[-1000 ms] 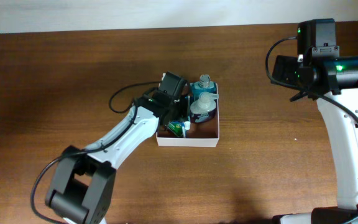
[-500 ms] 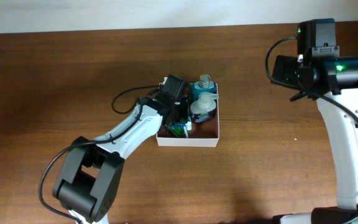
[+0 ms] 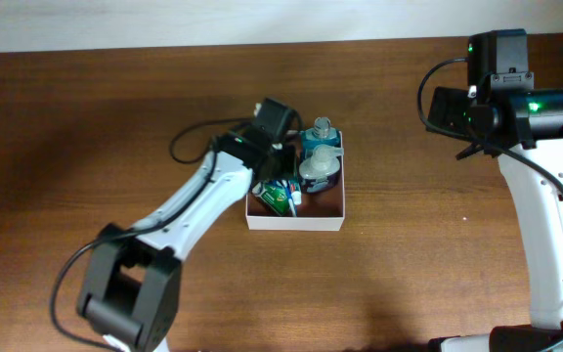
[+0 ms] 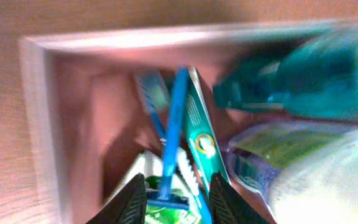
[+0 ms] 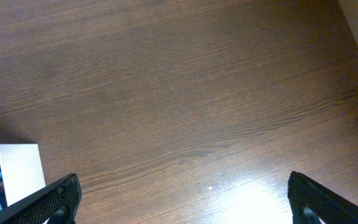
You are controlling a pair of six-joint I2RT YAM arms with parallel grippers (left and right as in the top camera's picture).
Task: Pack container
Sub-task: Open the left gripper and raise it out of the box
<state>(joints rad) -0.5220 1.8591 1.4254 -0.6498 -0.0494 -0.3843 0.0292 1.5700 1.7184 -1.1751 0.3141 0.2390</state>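
The container (image 3: 294,223), a square white-walled box with a reddish-brown inside, sits mid-table. It holds a teal bottle, a clear pump bottle and a green toothpaste box (image 3: 278,197). My left gripper (image 3: 273,159) hovers over its left half. In the left wrist view the container wall (image 4: 39,124) frames a blue razor (image 4: 173,124) lying on the toothpaste box (image 4: 201,140), beside a teal bottle (image 4: 303,74). The left fingers (image 4: 178,202) are slightly apart, either side of the razor head. My right gripper (image 5: 188,208) is wide open and empty over bare wood, far right of the container (image 5: 17,168).
The brown wooden table (image 3: 86,147) has a white wall along its far edge. The left arm's black cable (image 3: 192,147) loops over the table left of the container. The right arm (image 3: 545,225) stands at the right edge.
My left gripper has drawn back up and toward the container's far-left corner, uncovering the toothpaste box and razor. The right arm has not moved.
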